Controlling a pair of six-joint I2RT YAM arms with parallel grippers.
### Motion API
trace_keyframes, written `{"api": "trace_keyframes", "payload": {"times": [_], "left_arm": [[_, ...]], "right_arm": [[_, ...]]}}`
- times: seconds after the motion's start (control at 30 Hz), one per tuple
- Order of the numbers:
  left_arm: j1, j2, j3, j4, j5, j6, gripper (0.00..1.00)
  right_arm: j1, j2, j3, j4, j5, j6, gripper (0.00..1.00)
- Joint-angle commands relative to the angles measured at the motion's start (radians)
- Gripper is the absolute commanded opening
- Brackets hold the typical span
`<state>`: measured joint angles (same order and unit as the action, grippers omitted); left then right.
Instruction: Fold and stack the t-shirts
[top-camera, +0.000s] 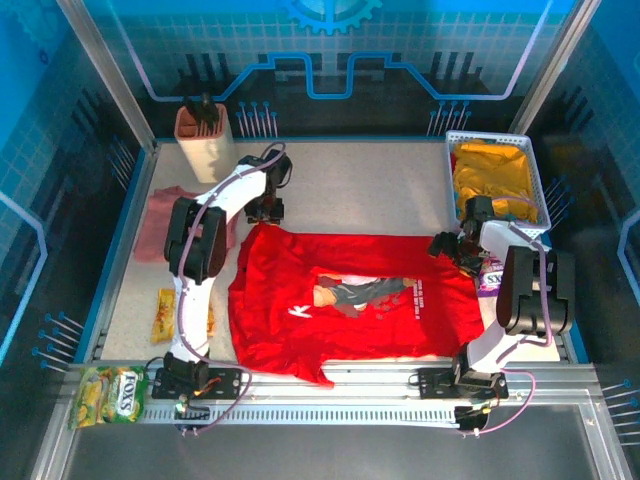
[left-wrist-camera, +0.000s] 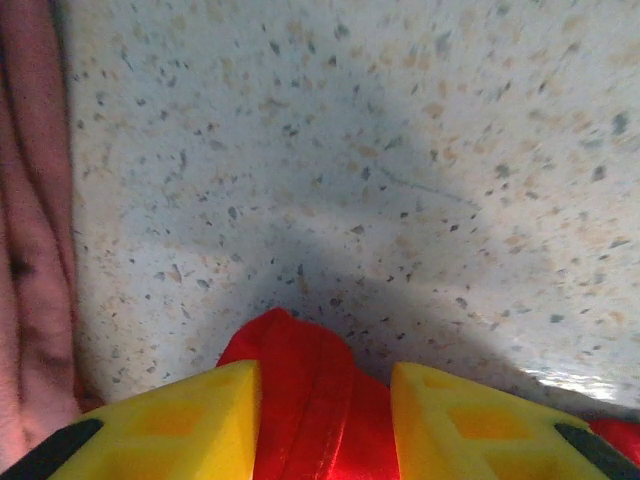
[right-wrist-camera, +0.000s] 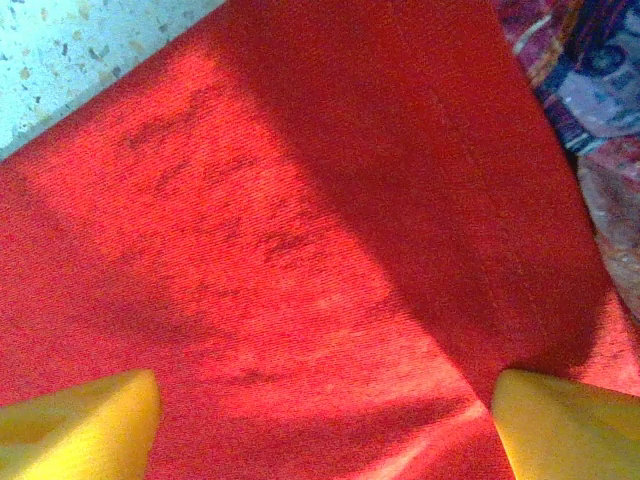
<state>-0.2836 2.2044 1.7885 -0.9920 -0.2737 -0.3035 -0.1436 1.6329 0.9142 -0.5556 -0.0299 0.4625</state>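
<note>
Left gripper (left-wrist-camera: 325, 390) closing on red t-shirt (top-camera: 290, 265); right gripper (right-wrist-camera: 322, 405) spread wide over it.

Back right there's a white basket (top-camera: 490, 137) with yellow cloth (top-camera: 490, 178) in it, tan holder (top-camera: 205, 150) back left, orange snack packet (top-camera: 165, 315) on the speckled surface (top-camera: 360, 190), green candy bag (top-camera: 110, 392) near left.

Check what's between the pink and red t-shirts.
Bare table between pink t-shirt and red t-shirt in left wrist view; top view, left arm overhangs it.
</note>
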Motion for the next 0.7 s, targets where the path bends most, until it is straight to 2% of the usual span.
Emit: {"api": "trace_keyframes", "payload": {"times": [0.0, 0.1, 0.3, 0.4, 0.57, 0.67], "left_arm": [[-0.005, 0.020, 0.034, -0.055, -0.039, 0.037, 0.39], [-0.005, 0.029, 0.038, -0.068, -0.060, 0.047, 0.37], [0.004, 0.036, 0.033, -0.068, -0.113, 0.052, 0.21], [0.020, 0.041, 0.035, -0.067, -0.101, 0.043, 0.11], [0.070, 0.013, 0.001, -0.037, -0.030, 0.006, 0.00], [0.107, -0.029, -0.044, 0.001, 0.018, -0.027, 0.00]], "right_arm": [[-0.013, -0.002, -0.026, 0.020, 0.004, 0.006, 0.88], [-0.016, 0.003, -0.026, 0.020, 0.002, 0.005, 0.88], [-0.025, 0.007, -0.022, 0.008, 0.027, 0.022, 0.87], [-0.037, 0.003, -0.024, 0.006, 0.028, 0.028, 0.87], [-0.042, -0.001, -0.028, 0.005, 0.029, 0.027, 0.86], [-0.044, -0.002, -0.029, 0.001, 0.034, 0.027, 0.86]]}}
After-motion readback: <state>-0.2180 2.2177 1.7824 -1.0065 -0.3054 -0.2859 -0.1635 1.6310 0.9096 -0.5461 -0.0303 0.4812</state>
